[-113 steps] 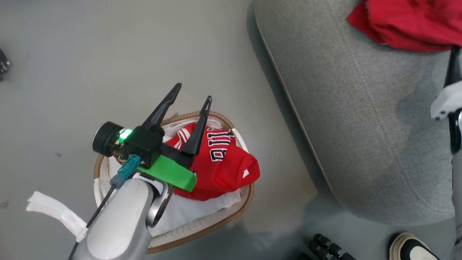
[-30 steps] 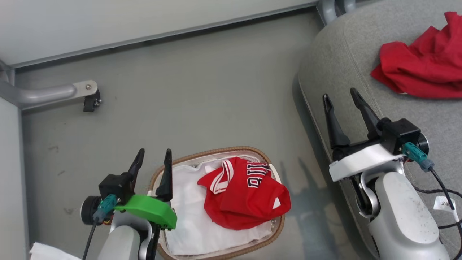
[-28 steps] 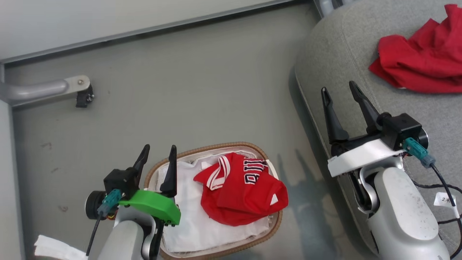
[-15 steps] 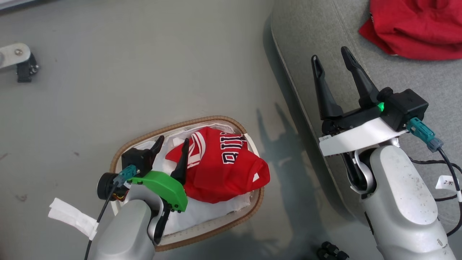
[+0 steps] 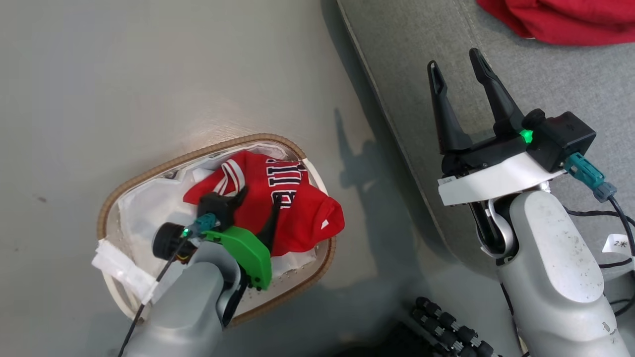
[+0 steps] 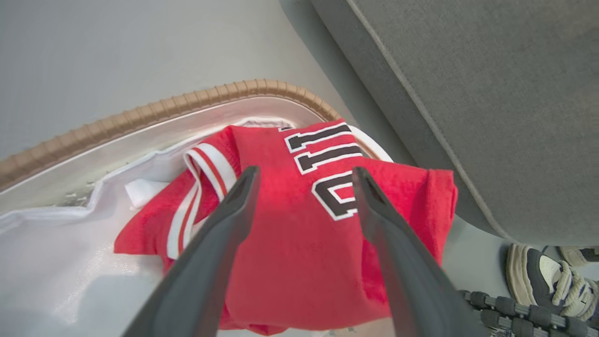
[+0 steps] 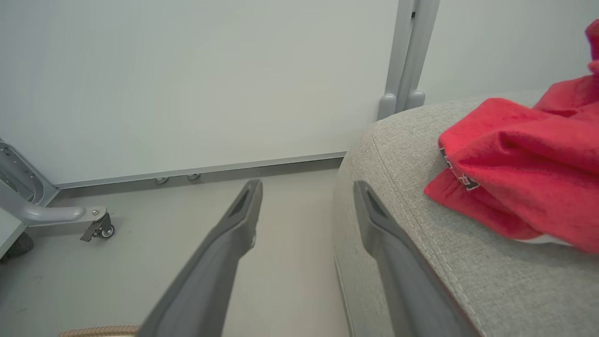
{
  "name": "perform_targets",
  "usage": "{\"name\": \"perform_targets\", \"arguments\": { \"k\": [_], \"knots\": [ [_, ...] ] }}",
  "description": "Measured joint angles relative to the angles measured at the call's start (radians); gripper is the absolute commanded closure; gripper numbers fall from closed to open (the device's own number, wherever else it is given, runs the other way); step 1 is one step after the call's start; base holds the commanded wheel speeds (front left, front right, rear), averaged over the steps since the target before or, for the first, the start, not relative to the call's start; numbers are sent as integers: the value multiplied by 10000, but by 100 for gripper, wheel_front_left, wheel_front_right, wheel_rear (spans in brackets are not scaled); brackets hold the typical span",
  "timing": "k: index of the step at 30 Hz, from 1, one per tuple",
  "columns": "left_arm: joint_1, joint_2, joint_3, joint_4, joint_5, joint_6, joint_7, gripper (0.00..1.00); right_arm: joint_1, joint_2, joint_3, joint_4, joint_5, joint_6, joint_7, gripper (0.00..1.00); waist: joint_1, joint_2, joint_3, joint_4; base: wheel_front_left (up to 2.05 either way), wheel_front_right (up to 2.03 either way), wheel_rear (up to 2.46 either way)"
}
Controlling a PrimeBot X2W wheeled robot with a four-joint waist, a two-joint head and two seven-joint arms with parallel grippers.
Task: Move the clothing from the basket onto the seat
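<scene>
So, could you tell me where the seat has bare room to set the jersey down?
The seat is bare from its stitched seam to the red garment at the far side, including by the open right gripper. The basket is crowded: the jersey and the open left gripper fill its half nearer the seat.

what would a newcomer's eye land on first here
The bright red jersey with black white-edged letters heaped in the oval white basket with a tan woven rim on the floor, with the left tool open over it. Next comes a crumpled red garment lying on the large grey fabric seat at the head view's upper right, beyond the open right tool.
</scene>
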Motion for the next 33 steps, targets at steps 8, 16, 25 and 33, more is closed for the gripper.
{"name": "perform_targets", "arguments": {
  "k": [8,16,25,33],
  "knots": [
    [-448,-46,-1152,642,-288,0,0,0,-13,-4,-42,-54,63,0,0,0,0,0,395,-271,0,0,0],
    [-839,-167,-1342,1601,2,0,0,0,-134,0,-125,-178,29,0,0,0,0,0,749,-270,0,0,0],
    [-1392,-301,-1987,3047,-224,0,65,0,-358,2,-138,-341,-36,0,0,0,0,0,1117,-151,0,0,0],
    [-1709,-364,-2134,3584,-362,0,73,0,-439,2,-151,-399,-111,0,0,0,0,0,1268,-41,0,0,0]
  ]
}}
